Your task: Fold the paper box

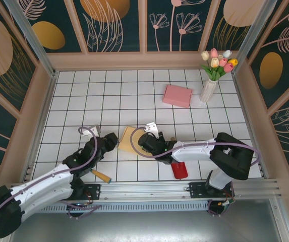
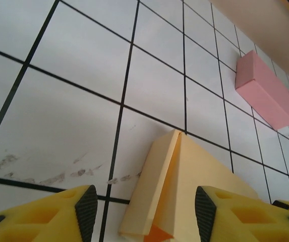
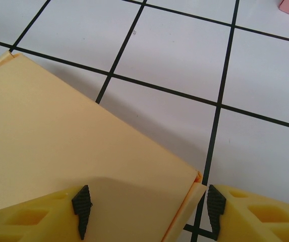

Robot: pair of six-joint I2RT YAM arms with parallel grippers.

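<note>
The paper box [image 1: 127, 139] is a pale yellow, flattened carton lying on the white gridded table between my two grippers. In the left wrist view the paper box [image 2: 194, 181] shows a folded side flap and an orange inner patch at its near end. My left gripper [image 2: 145, 212] stands open astride that end, its yellow fingers on either side. In the right wrist view the paper box [image 3: 73, 136] fills the left half. My right gripper [image 3: 147, 209] is open around its near right corner and thin side flap. From above, the left gripper [image 1: 111, 141] and right gripper [image 1: 143, 141] flank the carton.
A pink block [image 1: 177, 96] lies further back right of centre, with a white vase of tulips [image 1: 208, 91] beside it. A red object [image 1: 179, 170] sits under the right arm, and an orange-handled tool [image 1: 101, 176] lies near the left arm. Wooden walls enclose the table.
</note>
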